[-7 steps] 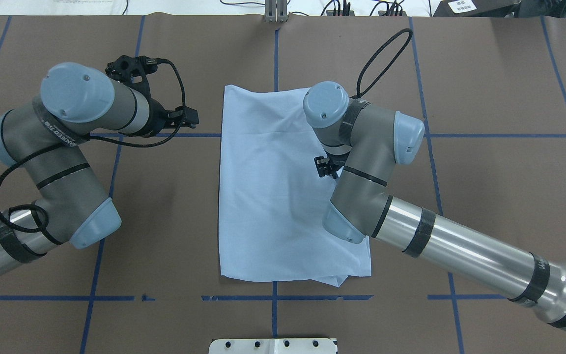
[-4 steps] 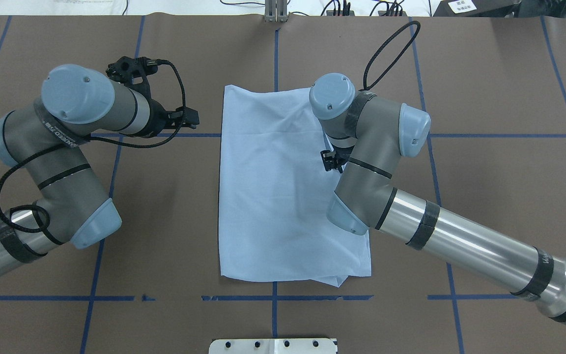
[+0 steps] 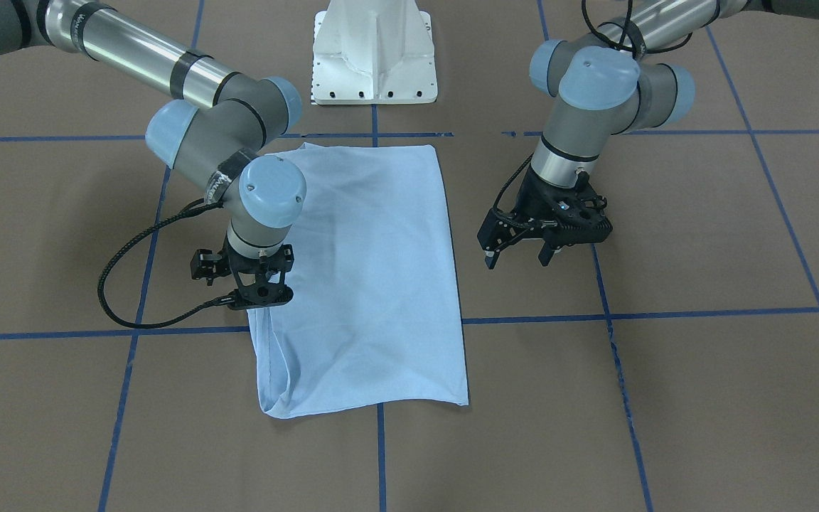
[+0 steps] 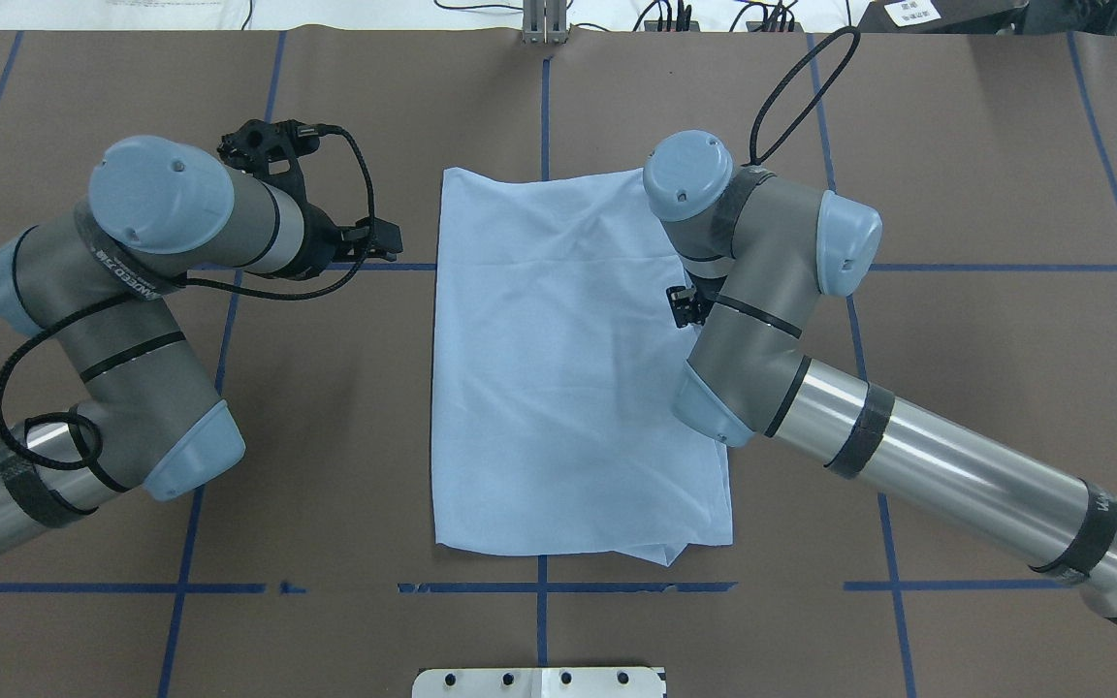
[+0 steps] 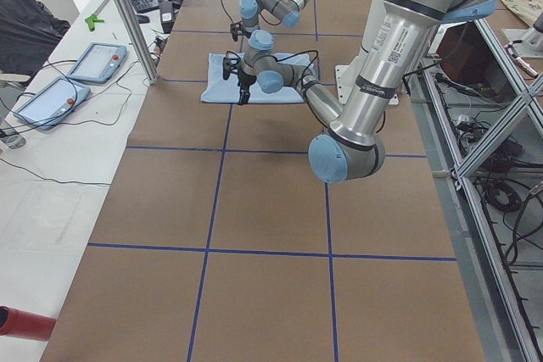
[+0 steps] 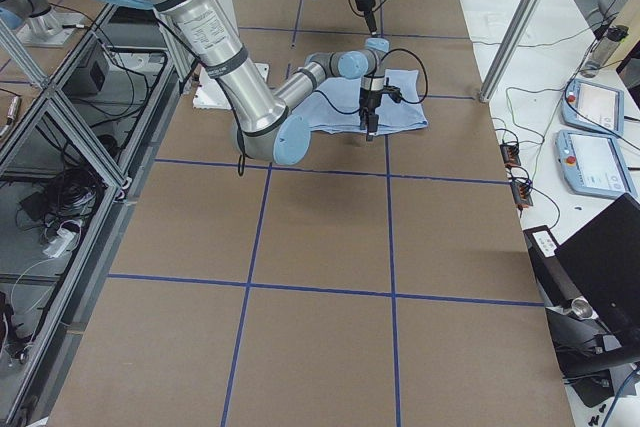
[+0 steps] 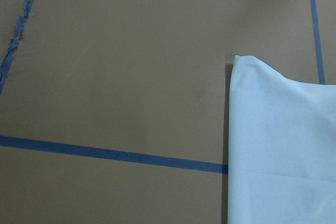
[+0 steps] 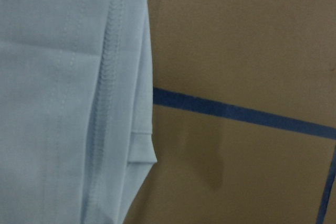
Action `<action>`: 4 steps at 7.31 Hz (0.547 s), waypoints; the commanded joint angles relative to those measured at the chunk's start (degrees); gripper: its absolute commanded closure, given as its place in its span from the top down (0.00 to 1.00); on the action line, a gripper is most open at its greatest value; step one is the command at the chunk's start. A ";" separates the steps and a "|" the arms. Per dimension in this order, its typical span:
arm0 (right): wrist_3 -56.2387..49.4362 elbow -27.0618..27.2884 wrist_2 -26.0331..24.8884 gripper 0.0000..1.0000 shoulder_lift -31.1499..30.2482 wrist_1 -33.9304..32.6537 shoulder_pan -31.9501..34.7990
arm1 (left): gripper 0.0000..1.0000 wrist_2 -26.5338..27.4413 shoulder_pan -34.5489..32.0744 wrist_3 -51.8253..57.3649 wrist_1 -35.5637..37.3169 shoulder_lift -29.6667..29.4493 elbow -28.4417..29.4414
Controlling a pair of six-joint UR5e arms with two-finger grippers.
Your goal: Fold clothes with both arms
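Observation:
The pale blue T-shirt [image 4: 568, 368] lies folded into a tall rectangle at the table's middle, with neither collar nor print showing. My right gripper [image 3: 261, 302] points down just over the shirt's edge on my right side, near its far end. It is open. The right wrist view shows the stitched, layered shirt edge [image 8: 110, 103] beside bare table. My left gripper [image 3: 517, 257] hangs open and empty above the table, a little to the left of the shirt. The left wrist view shows a far corner of the shirt [image 7: 283, 150].
The table is covered in brown paper with a grid of blue tape lines [image 4: 542, 116]. The white pedestal base [image 3: 374, 57] stands at the robot's edge of the table. Tablets [image 5: 51, 99] and cables lie on a side bench beyond an aluminium post.
My right arm has swung to the right, carrying its gripper from over the shirt toward the shirt's right edge. The left arm has shifted only slightly. The shirt lies as before.

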 commanded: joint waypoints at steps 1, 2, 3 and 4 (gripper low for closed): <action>-0.83 2.44 1.65 1.00 0.56 0.24 1.80 | 1.00 -1.31 0.05 -0.07 0.00 -0.11 -0.23; -0.74 4.38 2.71 1.00 0.73 2.16 1.89 | 1.00 -2.97 0.05 -0.77 0.09 -0.19 -1.36; -0.13 6.22 4.64 1.00 0.39 6.09 2.07 | 1.00 -4.90 0.05 -3.65 -0.08 -0.28 -2.06; 0.39 8.42 8.05 1.00 -0.23 8.13 2.24 | 1.00 -7.62 0.05 -8.20 -0.08 -0.20 -2.59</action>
